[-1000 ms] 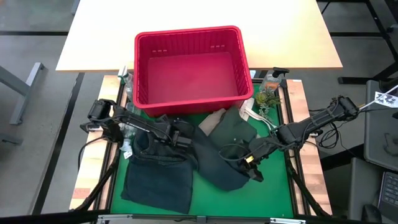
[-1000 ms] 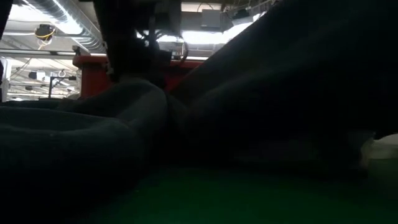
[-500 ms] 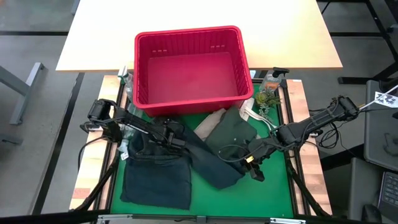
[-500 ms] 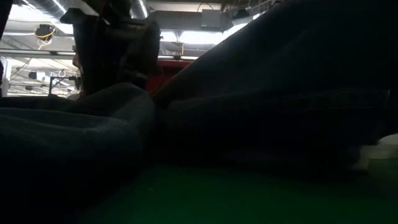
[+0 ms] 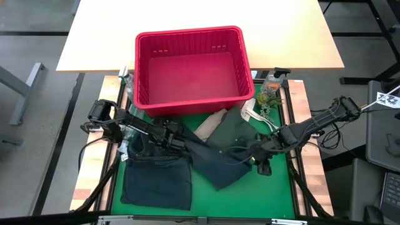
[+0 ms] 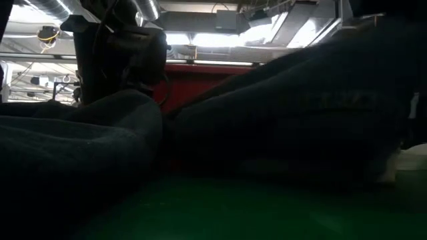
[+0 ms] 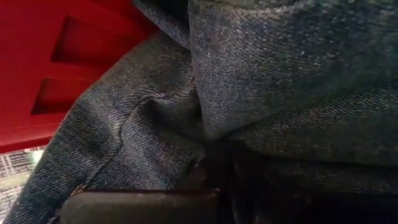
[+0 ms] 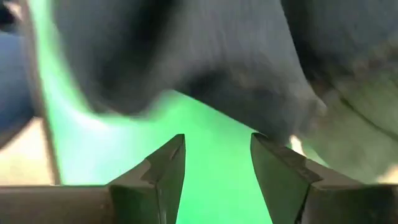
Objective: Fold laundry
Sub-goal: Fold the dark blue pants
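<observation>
Dark blue jeans lie on the green mat in front of the red basket. One part is spread at the near left, and one leg runs slanting toward the right. My left gripper is shut on the denim close to the basket. My right gripper hangs open over bare mat just right of that leg's end, with nothing between its fingers. An olive-green shirt and a tan top lie partly under the jeans. My left gripper holds a bunched fold of denim at the jeans' far end, beside the basket wall. It comes slanting down from the table's left. The fingers are buried in the cloth, so the kind of hold does not show. The jeans rest on the mat.
The red basket takes up the far middle. A clear bottle and a small green plant stand at the far right of the mat. Free green mat lies at the near right. Denim fills most of the low view.
My right gripper has opened and let go of the jeans leg, tipped further down and shifted a little toward the table's right edge. The leg's end has dropped flat onto the mat. My left gripper has sunk toward the table, still shut on the denim.
</observation>
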Action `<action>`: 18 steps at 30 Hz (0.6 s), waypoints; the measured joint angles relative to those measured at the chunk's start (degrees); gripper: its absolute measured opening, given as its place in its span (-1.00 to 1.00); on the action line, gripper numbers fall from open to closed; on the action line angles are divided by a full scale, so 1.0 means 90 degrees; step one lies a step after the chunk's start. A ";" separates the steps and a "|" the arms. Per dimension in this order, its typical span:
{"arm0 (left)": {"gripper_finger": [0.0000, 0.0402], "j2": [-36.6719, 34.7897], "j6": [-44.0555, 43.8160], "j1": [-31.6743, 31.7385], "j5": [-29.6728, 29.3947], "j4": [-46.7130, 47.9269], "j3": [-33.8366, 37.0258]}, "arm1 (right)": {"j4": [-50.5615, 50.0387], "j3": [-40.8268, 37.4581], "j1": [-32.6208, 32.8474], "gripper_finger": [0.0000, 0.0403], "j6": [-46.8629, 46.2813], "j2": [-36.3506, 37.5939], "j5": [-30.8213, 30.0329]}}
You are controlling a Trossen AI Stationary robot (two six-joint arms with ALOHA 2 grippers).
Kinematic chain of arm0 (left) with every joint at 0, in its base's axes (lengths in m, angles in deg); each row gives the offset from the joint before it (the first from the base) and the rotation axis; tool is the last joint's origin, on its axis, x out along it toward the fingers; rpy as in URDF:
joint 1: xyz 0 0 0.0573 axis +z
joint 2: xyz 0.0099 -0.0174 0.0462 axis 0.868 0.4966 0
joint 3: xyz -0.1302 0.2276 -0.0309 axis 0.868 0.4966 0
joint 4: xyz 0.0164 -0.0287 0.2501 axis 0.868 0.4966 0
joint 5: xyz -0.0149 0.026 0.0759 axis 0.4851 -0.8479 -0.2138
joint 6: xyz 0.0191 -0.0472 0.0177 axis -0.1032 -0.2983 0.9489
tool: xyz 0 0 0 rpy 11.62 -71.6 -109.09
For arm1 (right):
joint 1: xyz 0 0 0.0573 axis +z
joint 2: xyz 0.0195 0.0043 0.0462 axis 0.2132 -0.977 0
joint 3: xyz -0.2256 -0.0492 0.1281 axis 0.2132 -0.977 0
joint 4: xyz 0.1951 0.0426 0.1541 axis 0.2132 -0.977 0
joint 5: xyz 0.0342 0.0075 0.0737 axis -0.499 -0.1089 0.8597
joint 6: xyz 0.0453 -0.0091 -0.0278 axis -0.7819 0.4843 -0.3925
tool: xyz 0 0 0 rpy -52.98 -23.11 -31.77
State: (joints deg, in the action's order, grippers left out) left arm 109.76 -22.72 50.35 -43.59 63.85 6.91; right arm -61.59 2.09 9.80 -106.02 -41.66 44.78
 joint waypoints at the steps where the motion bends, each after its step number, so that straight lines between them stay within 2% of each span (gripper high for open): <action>1: -0.98 0.0000 0.0007 0.0000 0.0005 -0.0005 0.0000 | -0.0202 0.0000 0.0000 -0.09 0.0004 0.0000 -0.0071; 7: -0.98 0.0000 0.0007 0.0000 0.0011 -0.0024 0.0002 | -0.1181 0.0000 0.0000 -0.09 0.0023 0.0000 -0.0383; 11: -0.98 0.0000 0.0006 0.0000 0.0016 -0.0034 0.0002 | -0.1209 0.0000 0.0000 -0.09 0.0133 0.0000 -0.0776; 18: -0.98 0.0000 0.0004 -0.0002 0.0052 -0.0048 0.0002 | -0.1169 0.0000 0.0005 -0.09 0.0135 0.0000 -0.0774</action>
State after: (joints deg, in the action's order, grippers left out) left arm 109.76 -22.68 50.33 -43.12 63.42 6.93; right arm -72.12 2.09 9.84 -104.80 -41.66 37.81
